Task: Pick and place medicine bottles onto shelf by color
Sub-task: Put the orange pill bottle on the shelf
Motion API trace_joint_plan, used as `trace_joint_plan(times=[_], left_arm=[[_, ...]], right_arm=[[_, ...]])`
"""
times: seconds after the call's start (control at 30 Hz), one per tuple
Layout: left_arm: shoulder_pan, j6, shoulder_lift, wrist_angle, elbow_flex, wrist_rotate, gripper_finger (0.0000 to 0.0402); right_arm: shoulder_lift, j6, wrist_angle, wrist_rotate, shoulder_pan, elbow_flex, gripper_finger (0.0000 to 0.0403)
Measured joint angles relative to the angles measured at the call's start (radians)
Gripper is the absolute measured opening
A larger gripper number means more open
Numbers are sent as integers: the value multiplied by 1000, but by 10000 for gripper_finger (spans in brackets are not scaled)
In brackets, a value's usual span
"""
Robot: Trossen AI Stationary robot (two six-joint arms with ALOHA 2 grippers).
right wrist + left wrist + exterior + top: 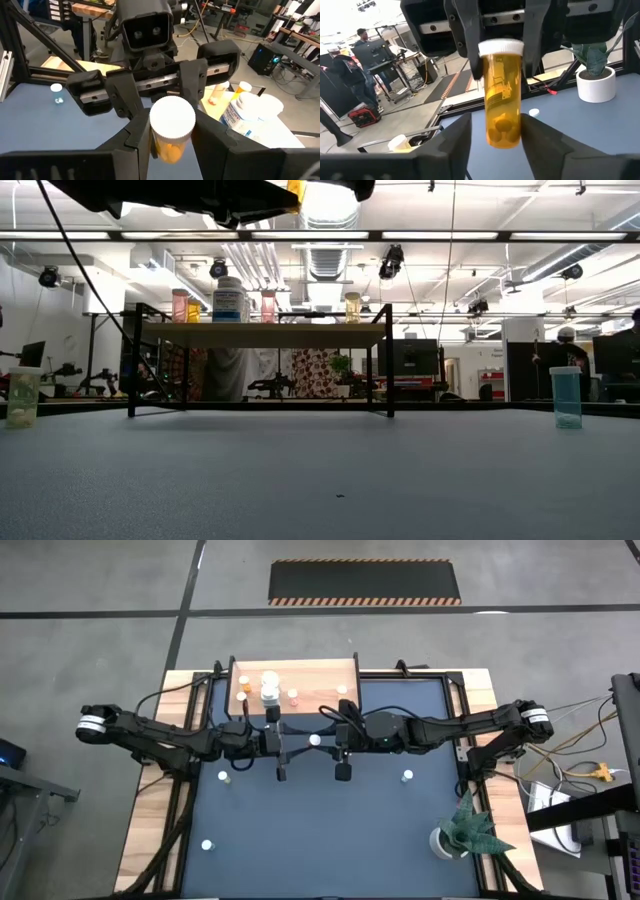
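Note:
An orange medicine bottle with a white cap hangs upright in mid-air between both arms, in front of the shelf. My right gripper comes from the table's right and is shut on it. Coming from the left, my left gripper is open, its fingers on either side of the bottle's lower body. The wooden shelf stands on black legs at the far edge. Several bottles are upright on it. My right gripper pinches the bottle's white cap between its two fingers, level, from the table's right. The bottle hangs upright below the cap, clear of the table. My left gripper has a gap between one finger and the bottle's base. Whether the other finger touches it, I cannot tell.
Loose small bottles stand on the dark mat at the left, near left and right. A white pot with a green plant is at the near right corner. Cables run along the table's sides.

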Motion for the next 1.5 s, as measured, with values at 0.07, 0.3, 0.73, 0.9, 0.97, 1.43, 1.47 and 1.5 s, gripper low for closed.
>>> trace_joint_plan(times=[0.07, 0.3, 0.73, 0.9, 0.97, 1.43, 1.47, 1.5], left_arm=[[0, 0, -1, 1, 0, 0, 167], [0, 23, -44, -52, -5, 0, 209], [-3, -8, -281, -196, -82, 2, 212], [-3, -11, -357, -188, -113, 9, 212], [-3, -15, -374, -184, -124, 12, 212], [-4, -3, -421, -137, -155, 15, 212], [-4, -3, -424, -137, -155, 15, 212], [-4, -2, -428, -138, -155, 15, 212]], right_arm=[[0, 3, -4, 0, 0, 0, 111], [0, 26, -20, 9, 0, 0, 111], [0, -8, -79, 98, -74, 74, 111], [0, -6, -84, 96, -183, 94, 111], [4, 13, -84, 78, -237, 98, 111], [198, 161, -232, -135, -536, 240, 111], [208, 172, -258, -135, -551, 257, 111], [213, 184, -279, -135, -562, 267, 111]])
